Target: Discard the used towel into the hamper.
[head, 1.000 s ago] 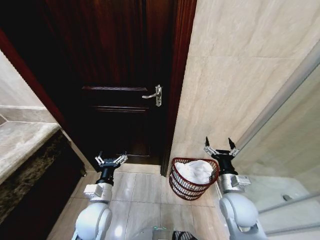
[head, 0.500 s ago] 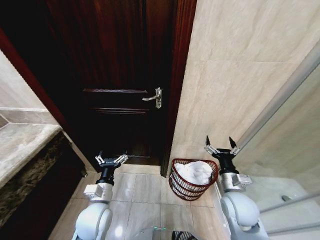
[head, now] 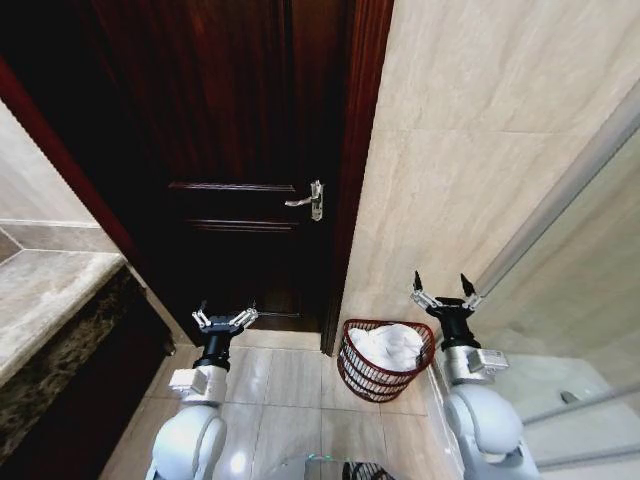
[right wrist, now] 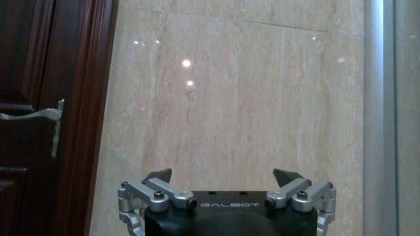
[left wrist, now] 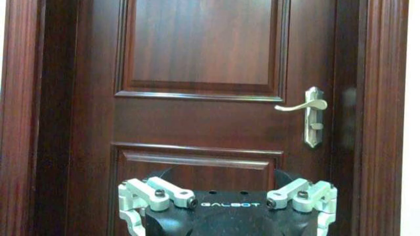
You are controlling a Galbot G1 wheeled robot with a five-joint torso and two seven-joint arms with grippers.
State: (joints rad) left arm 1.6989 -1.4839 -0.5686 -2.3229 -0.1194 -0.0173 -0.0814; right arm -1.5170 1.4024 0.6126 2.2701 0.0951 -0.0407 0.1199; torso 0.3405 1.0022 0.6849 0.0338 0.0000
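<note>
The hamper (head: 352, 368), a small reddish-brown wire basket, stands on the tiled floor against the beige wall, just right of the door frame. The used towel (head: 392, 344), white and crumpled, lies inside it. My right gripper (head: 441, 286) is held upright just right of the hamper's rim, open and empty; in the right wrist view the right gripper (right wrist: 223, 176) faces the bare wall. My left gripper (head: 224, 316) stands open and empty in front of the door, well left of the hamper, and in the left wrist view the left gripper (left wrist: 226, 191) faces the door panels.
A shut dark wooden door (head: 240, 150) with a metal lever handle (head: 314, 198) lies ahead. A stone counter (head: 45, 295) runs along the left. A glass shower partition with a metal rail (head: 560, 210) bounds the right. Pale floor tiles (head: 290, 375) lie between the arms.
The whole head picture has slid slightly downward, so the camera moved. Both grippers stay open and the towel stays in the hamper.
</note>
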